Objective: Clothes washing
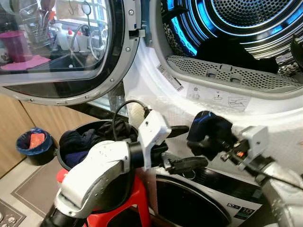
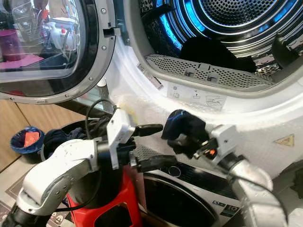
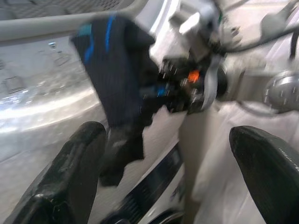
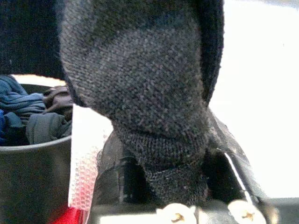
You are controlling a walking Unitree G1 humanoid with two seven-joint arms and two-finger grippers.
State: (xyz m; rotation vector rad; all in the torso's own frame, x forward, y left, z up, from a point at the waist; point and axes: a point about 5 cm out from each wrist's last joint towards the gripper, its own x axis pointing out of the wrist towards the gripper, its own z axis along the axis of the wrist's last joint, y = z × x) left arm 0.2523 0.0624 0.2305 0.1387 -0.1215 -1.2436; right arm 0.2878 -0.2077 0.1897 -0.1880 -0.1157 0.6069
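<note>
Two grippers before you, below the open drum [image 1: 246, 28] of the upper machine: your right gripper [image 1: 208, 142] is clamped on a dark knitted garment [image 1: 210, 130], held in the air just under the drum's lint grille [image 1: 227, 73]; your left gripper [image 1: 182, 146] hangs beside it, fingers spread, holding nothing. One black laundry bucket [image 1: 66, 161] of dark clothes [image 1: 78, 142] on a red stool [image 1: 137, 203] at your left; round door [image 1: 61, 47] swung open; blue bin [image 1: 33, 144] on the floor

A home laundry corner: stacked washer [image 1: 199, 198] and dryer [image 1: 227, 33], laundry bucket [image 1: 80, 142].
</note>
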